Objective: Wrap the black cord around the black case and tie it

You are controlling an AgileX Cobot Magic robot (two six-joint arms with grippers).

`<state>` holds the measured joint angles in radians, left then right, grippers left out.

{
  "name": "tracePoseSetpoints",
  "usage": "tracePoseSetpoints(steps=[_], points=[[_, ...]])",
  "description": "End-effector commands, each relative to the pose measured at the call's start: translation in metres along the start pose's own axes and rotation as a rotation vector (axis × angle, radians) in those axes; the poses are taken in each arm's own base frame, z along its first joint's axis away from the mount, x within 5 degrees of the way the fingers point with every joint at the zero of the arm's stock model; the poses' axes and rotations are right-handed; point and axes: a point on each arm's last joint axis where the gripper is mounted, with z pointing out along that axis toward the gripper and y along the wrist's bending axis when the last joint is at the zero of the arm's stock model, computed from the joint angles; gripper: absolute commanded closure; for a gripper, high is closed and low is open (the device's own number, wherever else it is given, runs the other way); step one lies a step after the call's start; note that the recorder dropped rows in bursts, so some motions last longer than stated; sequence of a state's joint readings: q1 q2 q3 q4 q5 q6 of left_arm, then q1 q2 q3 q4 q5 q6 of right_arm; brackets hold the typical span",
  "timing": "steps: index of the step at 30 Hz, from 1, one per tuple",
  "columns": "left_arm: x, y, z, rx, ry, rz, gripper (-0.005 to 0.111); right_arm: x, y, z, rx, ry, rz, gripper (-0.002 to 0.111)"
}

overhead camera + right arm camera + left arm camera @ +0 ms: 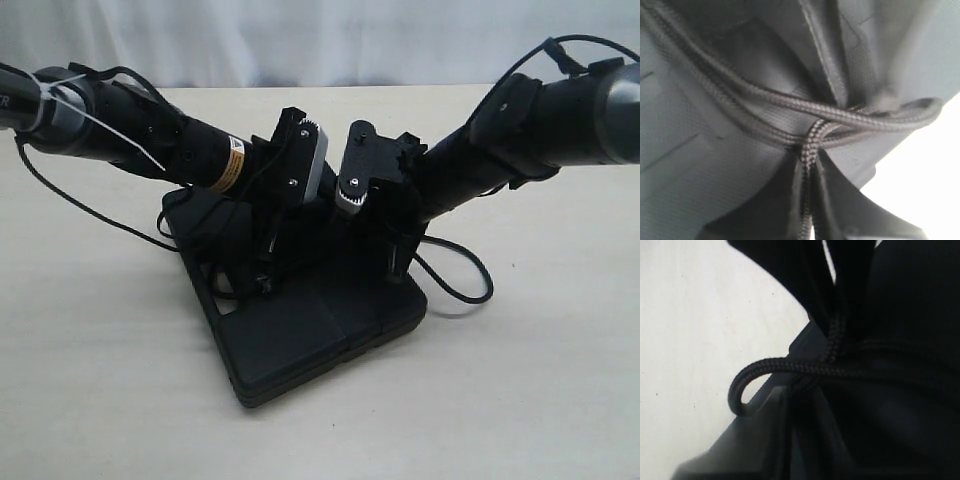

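Black cord (pixel 840 117) lies across the top face of the black case (pixel 300 340), which sits flat on the bench (pixel 100 400) at the middle of the scene, with both arms bent down over its far half. The wrist views show several strands running over the case. They cross one another close to an edge, and one bend loops out past that edge above the bench. The right arm's fingers (pixel 770 215) are closed on a strand that rises from the crossing. The left arm's fingers (pixel 266 268) are down at the cord near the middle of the case's far half, but the view there is too dark to tell whether they grip it. By this evidence the wrapping looks largely done and a first crossing of the tie has been laid. The strands appear loose rather than cinched, so drawing the knot tight and securing it seems to be what is left.
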<state>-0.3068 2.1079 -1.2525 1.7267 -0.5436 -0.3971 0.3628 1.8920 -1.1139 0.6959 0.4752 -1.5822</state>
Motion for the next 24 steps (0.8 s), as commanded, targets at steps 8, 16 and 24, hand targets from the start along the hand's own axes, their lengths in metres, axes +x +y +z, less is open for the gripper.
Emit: tracePoseSetpoints(steps=[8, 16, 24], points=[[-0.002, 0.015, -0.015, -0.091, 0.127, 0.042, 0.107, -0.006, -0.005, -0.011, 0.060, -0.025, 0.109, 0.041], [-0.025, 0.039, -0.051, -0.233, 0.105, -0.272, 0.107, -0.010, -0.003, -0.037, 0.070, 0.014, 0.244, 0.036], [-0.033, 0.054, -0.064, -0.331, -0.004, -0.935, 0.107, -0.008, -0.013, -0.062, 0.139, -0.009, 0.361, 0.036]])
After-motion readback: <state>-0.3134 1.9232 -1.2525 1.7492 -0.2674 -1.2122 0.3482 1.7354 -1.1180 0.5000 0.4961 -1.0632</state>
